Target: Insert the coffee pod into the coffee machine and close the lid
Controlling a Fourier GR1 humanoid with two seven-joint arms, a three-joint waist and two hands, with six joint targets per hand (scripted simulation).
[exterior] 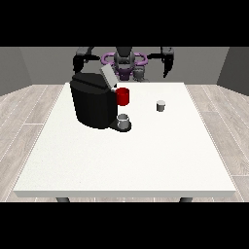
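Front view: coffee pod (161, 105) sits on the bench (146, 155), nearer the raised hand at the view's right (168, 63); finger states unreadable, neither hand visibly holding anything; machine (93, 102) lid up.

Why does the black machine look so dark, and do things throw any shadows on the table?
Front view: the coffee machine is a near-flat black with little detail; lighting is even, no glare on the white table; the small grey pod throws no clear shadow.

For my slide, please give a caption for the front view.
Small grey coffee pod lies untouched on white table, right of black coffee machine with its lid raised.
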